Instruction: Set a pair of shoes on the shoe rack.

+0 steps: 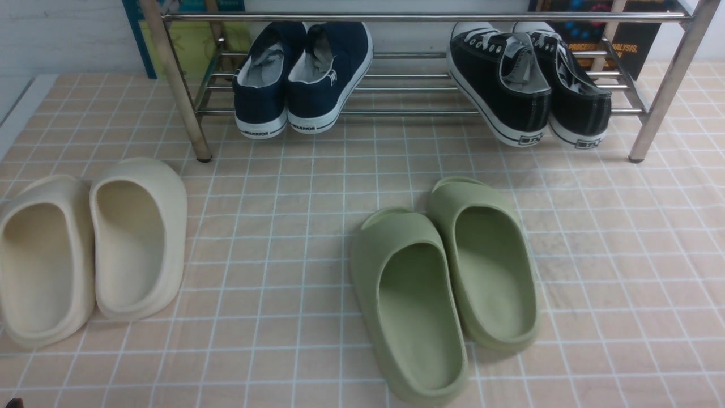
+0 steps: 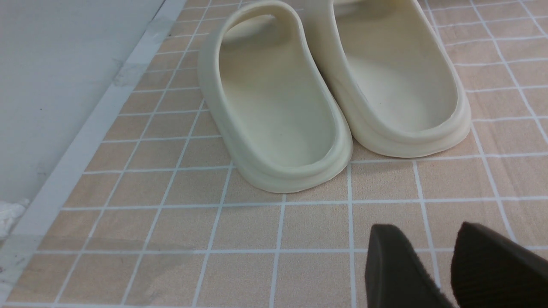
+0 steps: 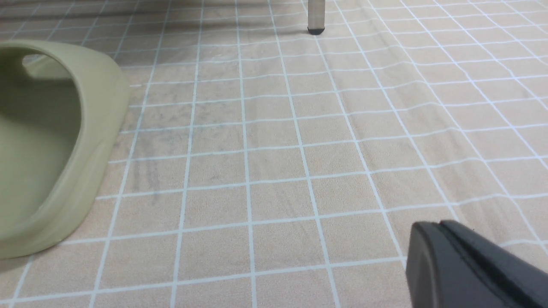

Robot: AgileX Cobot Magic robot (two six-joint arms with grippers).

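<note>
The two black canvas sneakers [image 1: 529, 85] with white laces lie side by side on the slanted bars at the right end of the chrome shoe rack [image 1: 408, 76], heels toward me. Neither gripper shows in the front view. In the left wrist view my left gripper [image 2: 428, 233] hovers over bare tile with a gap between its fingers, holding nothing. In the right wrist view my right gripper [image 3: 436, 226] has its fingers pressed together, empty, over bare tile. One rack leg [image 3: 316, 17] stands far ahead of it.
A navy WARRIOR slip-on pair [image 1: 303, 76] sits on the rack's left part. Cream foam slides [image 1: 90, 249] lie front left, also in the left wrist view [image 2: 334, 90]. Green foam slides [image 1: 447, 277] lie at centre; one shows in the right wrist view [image 3: 51, 141]. A white floor edge [image 2: 81, 145] runs on the left.
</note>
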